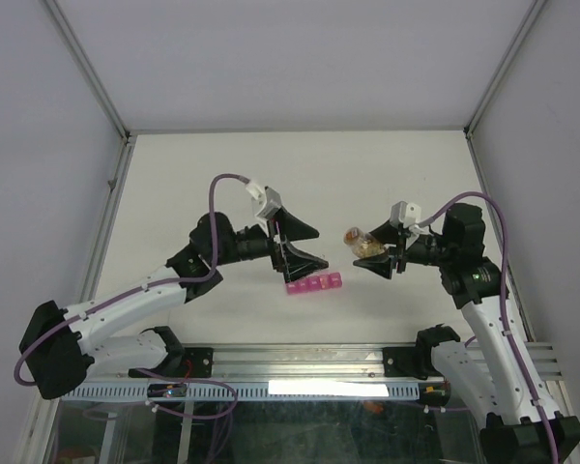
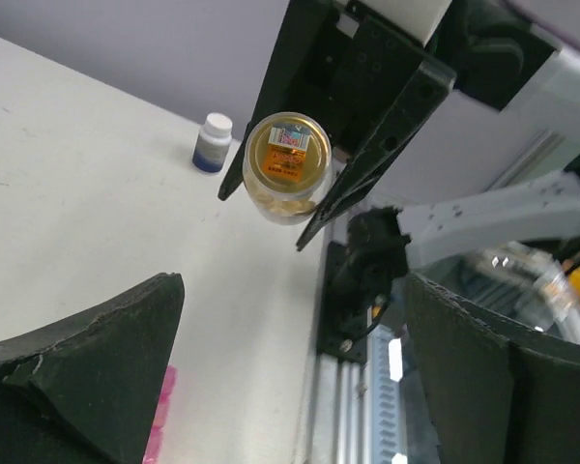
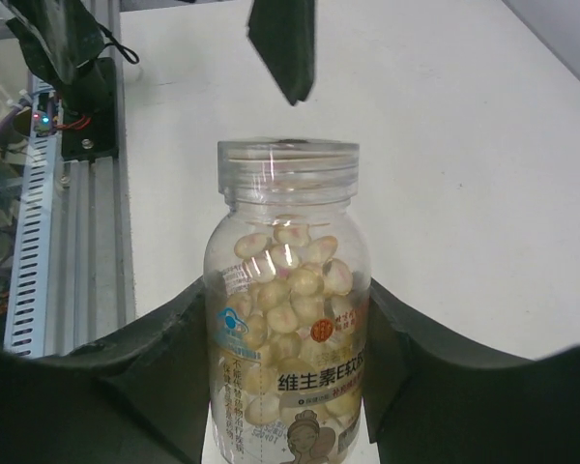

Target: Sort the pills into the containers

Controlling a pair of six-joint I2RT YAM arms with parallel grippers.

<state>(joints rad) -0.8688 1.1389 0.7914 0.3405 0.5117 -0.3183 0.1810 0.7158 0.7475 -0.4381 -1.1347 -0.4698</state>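
Note:
Pale yellow pills (image 3: 300, 280) fill a clear bottle (image 3: 288, 309) with a clear cap (image 3: 288, 155). My right gripper (image 3: 288, 387) is shut on the bottle's body (image 1: 362, 242) and holds it off the table, tipped toward the left arm. The left wrist view shows the bottle (image 2: 288, 166) end-on between the right fingers (image 2: 367, 145). My left gripper (image 1: 321, 248) stands wide open facing it, a short gap away, with nothing between its fingers (image 2: 87, 367). The magenta containers (image 1: 314, 283) lie on the table just below the left gripper; their edge (image 2: 159, 425) shows beside the left finger.
A small white-capped blue bottle (image 2: 213, 142) stands on the table beyond the held bottle. The metal rail (image 2: 367, 387) with the arm bases runs along the table's near edge (image 1: 300, 360). White walls close off the back and sides.

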